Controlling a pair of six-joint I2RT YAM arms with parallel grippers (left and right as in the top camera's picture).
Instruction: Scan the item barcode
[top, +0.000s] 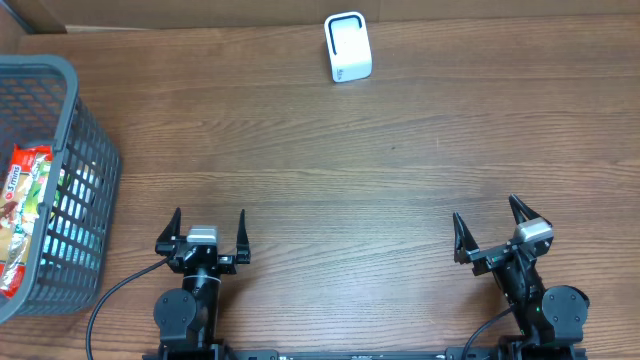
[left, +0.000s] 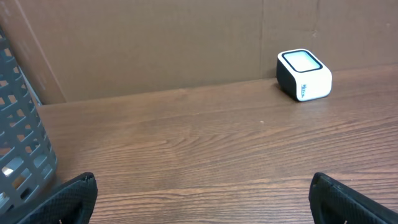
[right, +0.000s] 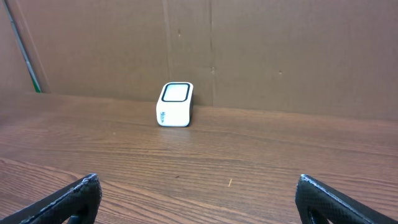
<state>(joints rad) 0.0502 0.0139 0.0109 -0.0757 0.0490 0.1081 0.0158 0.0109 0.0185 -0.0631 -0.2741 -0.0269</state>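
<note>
Both arms sit at the near edge of the tabletop (top: 330, 170) with nothing held: the left end effector (top: 210, 213) and the right end effector (top: 485, 208) each stand with jaws spread wide. The item to scan, a red, green and yellow snack packet (top: 22, 195), lies down inside the grey basket (top: 95, 130) at the far left. The white scanner (top: 348, 47) stands well apart from it, at the back edge against the cardboard wall. The main risk is probably the reach into the basket: the walls are tall and slotted, so a finger coming in low could catch the rim or a slot and drag or tip the basket instead of clearing it. The packet looks like glossy, crinkly film, so a pinch on a loose edge may slip. There seem to be more packets packed beside it, and a wide-jawed grab could lift two at once. No barcode shows from here, so it may well end up facing away from the scanner window once lifted, which would need a turn of the wrist or a handover. The scanner looks small and light, and a packet swung in too close could knock it over or off aim.
</note>
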